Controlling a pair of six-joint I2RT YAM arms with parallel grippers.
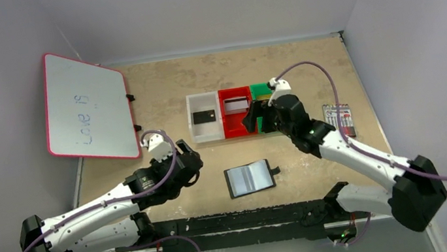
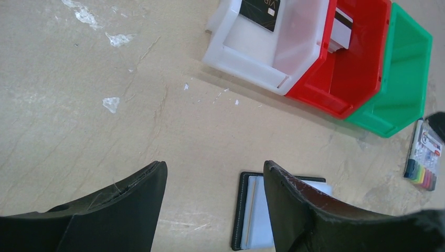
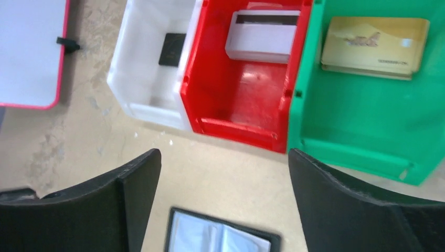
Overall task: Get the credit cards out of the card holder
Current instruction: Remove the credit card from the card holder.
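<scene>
Tabletop (image 1: 201, 76): tan, worn, with white scuffs (image 2: 111, 103) on the surface.

Centre, toward 12 o'clock: three bins in a row, touching side to side. From 9 to 3 o'clock they are the white bin (image 1: 208, 136), red bin (image 1: 239, 131) and green bin (image 1: 259, 89).

At 6 o'clock of the bins, apart from them: card holder (image 1: 251, 178), lying open and flat, grey-blue faces up, strap tab toward 3 o'clock.

At 3 o'clock, near the edge: marker pack (image 1: 338, 118).

At 10 o'clock: pink-rimmed whiteboard (image 1: 86, 106), overhanging the edge.

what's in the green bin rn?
A small stack of gold cards, lying flat at the far end of the green bin; the rest of the visible floor is bare. Whether anything lies under the stack can't be seen.
</scene>
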